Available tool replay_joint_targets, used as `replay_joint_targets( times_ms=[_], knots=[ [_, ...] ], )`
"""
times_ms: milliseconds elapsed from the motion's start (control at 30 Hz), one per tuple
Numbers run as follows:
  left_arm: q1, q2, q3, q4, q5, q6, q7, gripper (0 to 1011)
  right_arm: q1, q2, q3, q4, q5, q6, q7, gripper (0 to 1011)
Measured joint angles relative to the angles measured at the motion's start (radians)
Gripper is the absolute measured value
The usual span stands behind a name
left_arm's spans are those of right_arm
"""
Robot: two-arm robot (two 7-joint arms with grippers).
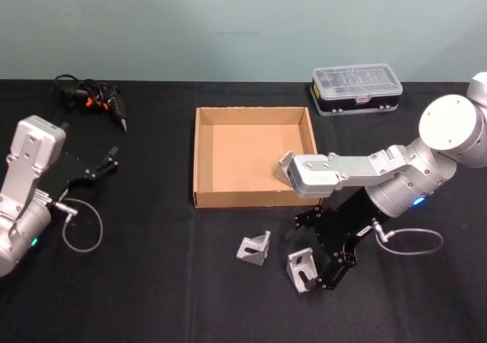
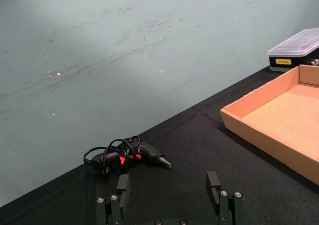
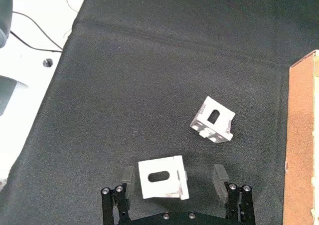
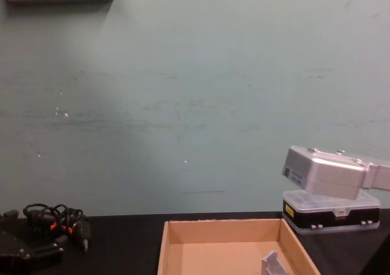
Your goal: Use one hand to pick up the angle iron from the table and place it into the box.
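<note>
Black table [image 1: 152, 301] spans the frame. Tan box [image 1: 251, 197] sits upper centre.

Right gripper [image 3: 173, 175] is lower right of centre. Its fingers are spread and released, one on each side of the near angle iron [image 1: 302, 269], not closed on it.

Left gripper [image 2: 168, 186] is at the left edge, fingers apart and empty.

Organiser case [image 1: 356, 89] is upper right, behind the box.

Second angle iron [image 1: 254, 249] lies on the table just left of the near one, apart from it. Third angle iron [image 1: 284, 166] rests inside the box's lower-right corner.
</note>
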Motion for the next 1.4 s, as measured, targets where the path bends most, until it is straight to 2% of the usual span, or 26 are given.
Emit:
replay_joint_targets(
  times_ms=[267, 467, 500, 600, 633, 800, 867, 933, 967, 1033, 1133, 1400],
  knots=[
    [0.000, 0.000, 0.000, 0.000, 0.000, 0.000, 0.000, 1000, 0.007, -0.004, -0.013, 0.016, 0.016, -0.009, -0.014, 862],
    [0.000, 0.000, 0.000, 0.000, 0.000, 0.000, 0.000, 1000, 0.013, -0.002, -0.023, 0.019, 0.027, -0.015, -0.021, 651],
    [0.000, 0.000, 0.000, 0.000, 0.000, 0.000, 0.000, 1000, 0.013, -0.001, -0.024, 0.019, 0.029, -0.015, -0.022, 651],
    [0.000, 0.000, 0.000, 0.000, 0.000, 0.000, 0.000, 1000, 0.015, 0.003, -0.031, 0.018, 0.034, -0.016, -0.028, 537],
    [0.000, 0.000, 0.000, 0.000, 0.000, 0.000, 0.000, 1000, 0.016, 0.004, -0.032, 0.018, 0.035, -0.016, -0.029, 537],
    [0.000, 0.000, 0.000, 0.000, 0.000, 0.000, 0.000, 1000, 0.017, 0.007, -0.043, 0.018, 0.042, -0.020, -0.037, 332],
    [0.000, 0.000, 0.000, 0.000, 0.000, 0.000, 0.000, 1000, 0.017, 0.008, -0.044, 0.018, 0.043, -0.021, -0.038, 306],
    [0.000, 0.000, 0.000, 0.000, 0.000, 0.000, 0.000, 1000, 0.018, 0.009, -0.047, 0.018, 0.047, -0.023, -0.043, 207],
    [0.000, 0.000, 0.000, 0.000, 0.000, 0.000, 0.000, 1000, 0.018, 0.009, -0.048, 0.019, 0.047, -0.024, -0.044, 207],
    [0.000, 0.000, 0.000, 0.000, 0.000, 0.000, 0.000, 1000, 0.020, 0.009, -0.050, 0.020, 0.049, -0.026, -0.046, 114],
    [0.000, 0.000, 0.000, 0.000, 0.000, 0.000, 0.000, 1000, 0.021, 0.008, -0.052, 0.021, 0.052, -0.028, -0.050, 80],
    [0.000, 0.000, 0.000, 0.000, 0.000, 0.000, 0.000, 1000, 0.020, 0.012, -0.055, 0.015, 0.055, -0.028, -0.061, 80]
  ],
)
